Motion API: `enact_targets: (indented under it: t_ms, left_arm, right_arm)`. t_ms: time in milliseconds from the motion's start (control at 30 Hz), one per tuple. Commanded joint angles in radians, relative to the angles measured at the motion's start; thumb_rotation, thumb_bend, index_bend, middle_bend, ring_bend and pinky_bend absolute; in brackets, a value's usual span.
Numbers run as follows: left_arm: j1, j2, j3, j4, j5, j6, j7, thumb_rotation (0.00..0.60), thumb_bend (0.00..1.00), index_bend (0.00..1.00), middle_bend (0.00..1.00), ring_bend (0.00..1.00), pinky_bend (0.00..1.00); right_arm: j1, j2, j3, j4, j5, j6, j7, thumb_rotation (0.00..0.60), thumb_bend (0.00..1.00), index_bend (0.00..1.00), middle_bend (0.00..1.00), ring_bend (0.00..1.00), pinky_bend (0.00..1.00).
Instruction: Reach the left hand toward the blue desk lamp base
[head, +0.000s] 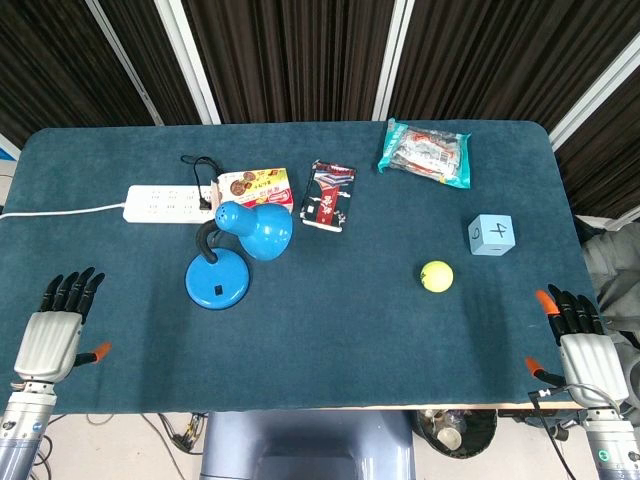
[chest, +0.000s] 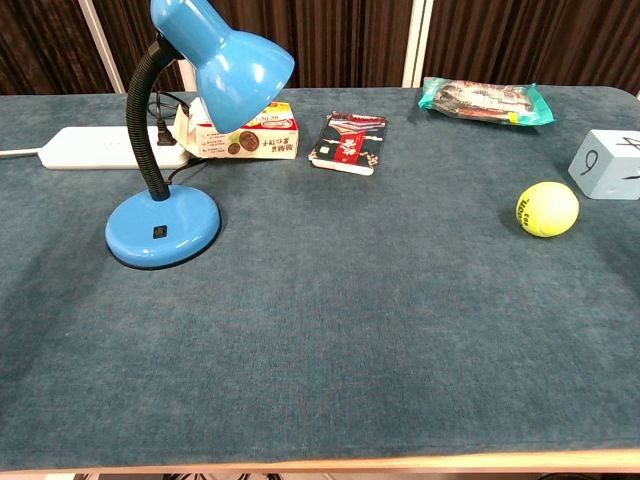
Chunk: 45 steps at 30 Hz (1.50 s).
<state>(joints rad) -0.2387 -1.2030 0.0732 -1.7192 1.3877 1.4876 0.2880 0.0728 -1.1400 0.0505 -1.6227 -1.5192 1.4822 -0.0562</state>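
The blue desk lamp stands left of the table's middle, its round base (head: 217, 279) (chest: 163, 228) flat on the cloth, a black gooseneck rising to the blue shade (head: 255, 228) (chest: 225, 55). My left hand (head: 57, 325) lies at the table's near left corner, fingers straight and apart, holding nothing, well left of the base. My right hand (head: 580, 340) rests at the near right corner, fingers likewise spread and empty. Neither hand shows in the chest view.
A white power strip (head: 168, 203) and a snack box (head: 257, 186) lie behind the lamp. A small packet (head: 329, 195), a green bag (head: 425, 152), a light blue cube (head: 491, 234) and a yellow ball (head: 436, 276) sit further right.
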Motion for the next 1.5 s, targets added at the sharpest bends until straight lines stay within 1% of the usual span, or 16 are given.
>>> enact_targets:
  t_ms: [33, 333, 400, 433, 467, 500, 533, 567, 633, 667, 733, 867, 967, 1100, 1300, 1500]
  left_arm:
    - [0.004, -0.001, -0.005, -0.001, 0.000, -0.009, 0.006, 0.600, 0.10, 0.00, 0.00, 0.00, 0.02]
    - [0.010, -0.003, -0.016, -0.008, 0.005, -0.027, 0.024, 0.600, 0.10, 0.00, 0.00, 0.00, 0.03]
    - [0.008, -0.003, -0.020, -0.013, 0.005, -0.035, 0.036, 0.600, 0.10, 0.00, 0.00, 0.00, 0.09]
    - [0.004, -0.003, -0.023, -0.017, 0.005, -0.041, 0.043, 0.600, 0.12, 0.00, 0.00, 0.02, 0.16]
    - [-0.002, -0.002, -0.028, -0.024, 0.000, -0.053, 0.060, 0.600, 0.15, 0.00, 0.04, 0.09, 0.26]
    - [-0.006, -0.002, -0.031, -0.030, -0.005, -0.061, 0.071, 0.600, 0.19, 0.00, 0.10, 0.17, 0.35]
    - [-0.015, -0.001, -0.037, -0.042, -0.011, -0.076, 0.088, 0.600, 0.27, 0.00, 0.29, 0.36, 0.52]
    - [-0.022, -0.001, -0.042, -0.048, -0.014, -0.084, 0.101, 0.600, 0.34, 0.00, 0.45, 0.50, 0.64]
    - [-0.042, -0.005, -0.055, -0.063, -0.031, -0.115, 0.137, 0.600, 0.46, 0.00, 0.71, 0.72, 0.79]
    - [-0.055, -0.008, -0.062, -0.079, -0.055, -0.144, 0.161, 0.600, 0.52, 0.00, 0.79, 0.79, 0.83]
    - [-0.083, -0.015, -0.076, -0.114, -0.112, -0.201, 0.201, 0.600, 0.57, 0.01, 0.86, 0.85, 0.88]
    - [-0.147, -0.045, -0.109, -0.158, -0.231, -0.293, 0.316, 0.600, 0.62, 0.03, 0.91, 0.90, 0.91]
    - [-0.197, -0.081, -0.125, -0.191, -0.341, -0.350, 0.408, 0.600, 0.62, 0.03, 0.92, 0.91, 0.91]
    - [-0.252, -0.130, -0.134, -0.210, -0.470, -0.386, 0.505, 0.600, 0.62, 0.03, 0.92, 0.91, 0.91]
    - [-0.313, -0.209, -0.136, -0.195, -0.590, -0.371, 0.611, 0.600, 0.62, 0.04, 0.92, 0.91, 0.91]
    - [-0.351, -0.263, -0.137, -0.181, -0.658, -0.345, 0.656, 0.600, 0.62, 0.04, 0.92, 0.91, 0.91]
  right_arm:
    - [0.000, 0.001, 0.000, 0.000, 0.001, -0.002, 0.001, 0.600, 0.24, 0.00, 0.00, 0.00, 0.00]
    - [0.000, 0.002, 0.000, 0.000, 0.000, -0.001, 0.006, 0.600, 0.23, 0.00, 0.00, 0.00, 0.00]
    - [0.000, 0.002, 0.001, 0.001, 0.002, -0.002, 0.007, 0.600, 0.23, 0.00, 0.00, 0.00, 0.00]
    - [0.001, 0.002, 0.001, 0.000, 0.002, -0.003, 0.009, 0.600, 0.23, 0.00, 0.00, 0.00, 0.00]
    - [0.001, 0.002, 0.001, -0.001, 0.004, -0.004, 0.009, 0.600, 0.24, 0.00, 0.00, 0.00, 0.00]
    - [0.002, 0.002, 0.002, -0.002, 0.004, -0.005, 0.009, 0.600, 0.23, 0.00, 0.00, 0.00, 0.00]
    - [0.002, 0.001, 0.001, -0.003, 0.003, -0.006, 0.008, 0.600, 0.23, 0.00, 0.00, 0.00, 0.00]
    - [0.003, 0.001, 0.001, -0.003, 0.002, -0.006, 0.007, 0.600, 0.23, 0.00, 0.00, 0.00, 0.00]
    - [0.005, -0.001, 0.001, -0.004, -0.001, -0.007, 0.004, 0.600, 0.24, 0.00, 0.00, 0.00, 0.00]
    - [0.006, -0.001, 0.000, -0.003, -0.003, -0.008, 0.002, 0.600, 0.24, 0.00, 0.00, 0.00, 0.00]
    - [0.005, -0.001, -0.001, -0.004, -0.005, -0.008, 0.001, 0.600, 0.24, 0.00, 0.00, 0.00, 0.00]
    - [0.005, 0.000, 0.001, -0.005, -0.003, -0.005, 0.007, 0.600, 0.24, 0.00, 0.00, 0.00, 0.00]
    - [0.006, 0.001, 0.000, -0.005, -0.004, -0.008, 0.007, 0.600, 0.24, 0.00, 0.00, 0.00, 0.00]
    - [0.007, 0.003, 0.000, -0.005, -0.002, -0.011, 0.011, 0.600, 0.24, 0.00, 0.00, 0.00, 0.00]
    - [0.007, 0.006, -0.002, -0.006, -0.004, -0.013, 0.018, 0.600, 0.24, 0.00, 0.00, 0.00, 0.00]
    - [0.008, 0.007, -0.001, -0.005, -0.003, -0.013, 0.022, 0.600, 0.24, 0.00, 0.00, 0.00, 0.00]
